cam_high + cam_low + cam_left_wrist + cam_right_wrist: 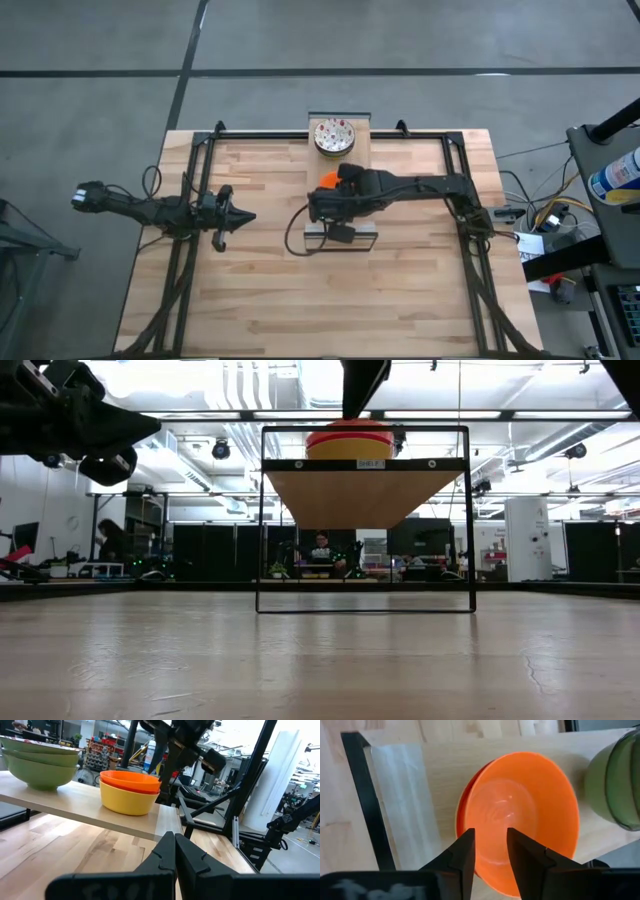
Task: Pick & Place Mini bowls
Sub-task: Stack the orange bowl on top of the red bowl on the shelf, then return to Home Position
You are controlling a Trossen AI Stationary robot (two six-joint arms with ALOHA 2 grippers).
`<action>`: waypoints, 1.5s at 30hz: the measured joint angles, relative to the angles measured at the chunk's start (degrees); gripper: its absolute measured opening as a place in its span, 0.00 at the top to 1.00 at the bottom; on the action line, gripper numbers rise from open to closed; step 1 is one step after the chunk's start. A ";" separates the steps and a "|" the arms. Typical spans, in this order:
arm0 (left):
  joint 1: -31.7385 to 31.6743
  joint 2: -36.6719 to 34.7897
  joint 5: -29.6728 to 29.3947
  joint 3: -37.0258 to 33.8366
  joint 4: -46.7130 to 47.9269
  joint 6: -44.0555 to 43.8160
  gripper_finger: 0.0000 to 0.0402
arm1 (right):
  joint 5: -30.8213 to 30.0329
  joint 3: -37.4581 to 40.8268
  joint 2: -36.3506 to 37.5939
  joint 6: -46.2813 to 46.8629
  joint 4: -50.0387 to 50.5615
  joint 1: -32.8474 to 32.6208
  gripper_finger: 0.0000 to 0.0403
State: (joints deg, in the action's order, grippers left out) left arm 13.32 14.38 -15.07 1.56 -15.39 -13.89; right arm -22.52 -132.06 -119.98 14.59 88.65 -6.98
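Note:
A stack of mini bowls, yellow at the bottom, red between, orange (530, 815) on top, sits on a long wooden board (356, 150) raised on a black frame. It also shows in the low view (348, 442) and the left wrist view (129, 787). A stack of speckled white bowls (333, 135), green outside (40, 767), sits at the board's far end. My right gripper (490, 837) is open, pointing down just above the orange bowl. My left gripper (175, 851) is shut and empty over the table left of the board (245, 217). My right gripper points down over the orange bowl, its fingertips (160, 767) at about the height of the bowl's rim (150, 776). I cannot tell whether they touch the bowl. The bowl sits level on the stack.
The board's black stand (262, 520) rises from the table's middle. Black rails (190, 190) run along the table's left and right sides. A cable (295, 235) loops beside the stand. People (108, 542) sit in the room beyond the far edge.

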 joint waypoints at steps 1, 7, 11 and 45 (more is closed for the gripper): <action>-0.01 0.01 -0.01 0.00 0.04 -0.01 0.99 | 0.02 0.40 0.00 -0.02 -0.01 -0.02 0.74; 0.00 -0.01 0.00 0.00 0.05 0.00 0.99 | 0.07 1.02 0.00 -0.03 -0.37 -0.01 0.77; 0.00 0.01 -0.02 0.00 0.05 0.00 0.99 | 0.13 1.11 0.00 -0.02 -0.42 -0.02 0.79; -0.02 0.01 -0.02 0.00 0.45 0.00 0.99 | 3.84 61.47 46.21 8.51 -67.03 -13.50 0.98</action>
State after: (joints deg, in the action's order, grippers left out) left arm 13.30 14.39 -15.09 1.56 -14.94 -13.89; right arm -18.69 -70.60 -73.77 23.10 21.62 -20.48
